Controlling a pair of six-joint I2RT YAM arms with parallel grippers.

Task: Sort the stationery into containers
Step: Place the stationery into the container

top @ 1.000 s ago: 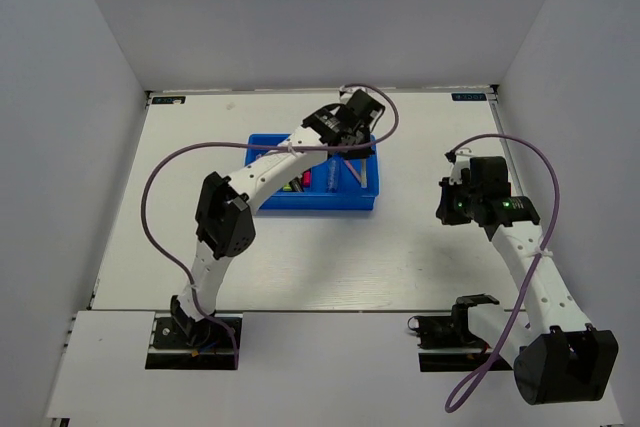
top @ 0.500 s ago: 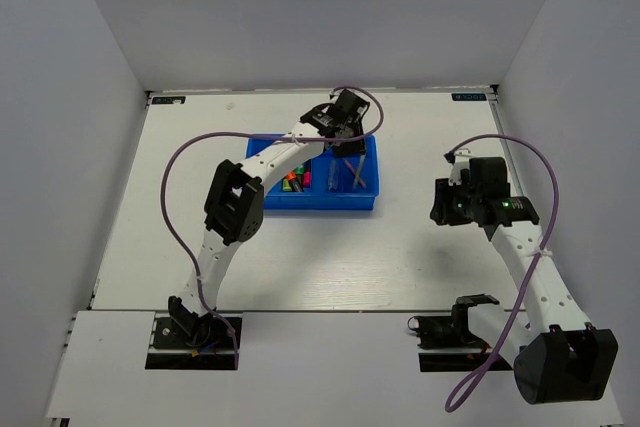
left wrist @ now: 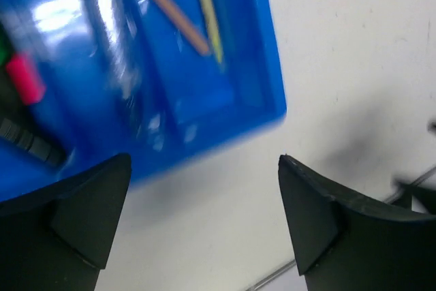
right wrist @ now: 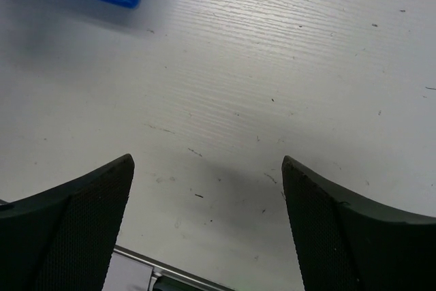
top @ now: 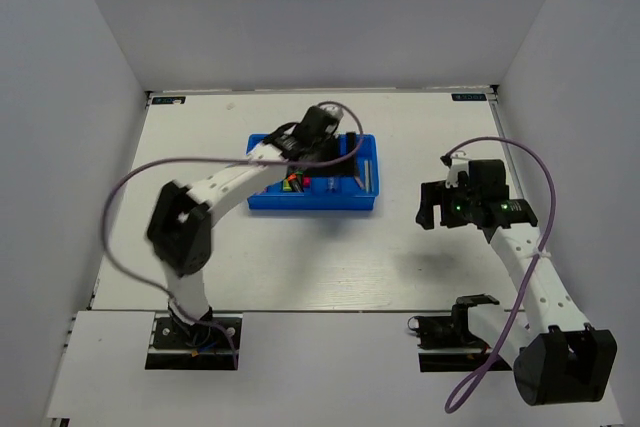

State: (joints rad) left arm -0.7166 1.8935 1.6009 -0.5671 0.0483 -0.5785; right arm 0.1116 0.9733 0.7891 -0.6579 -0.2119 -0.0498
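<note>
Left wrist view: one blue tray (left wrist: pixel 271 73) holds two thin sticks (left wrist: pixel 206 11) and one clear pen (left wrist: pixel 114 39); left claw (left wrist: pixel 203 168) and right claw (right wrist: pixel 208 165) both gape, empty.

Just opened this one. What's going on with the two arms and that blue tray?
Stationery is being sorted into the blue tray. The left hand hovers above the tray, open and holding nothing. Inside the tray, capped markers, a clear pen and thin sticks lie in separate compartments. The right hand hangs open and empty over the table, to the right of the tray.
</note>
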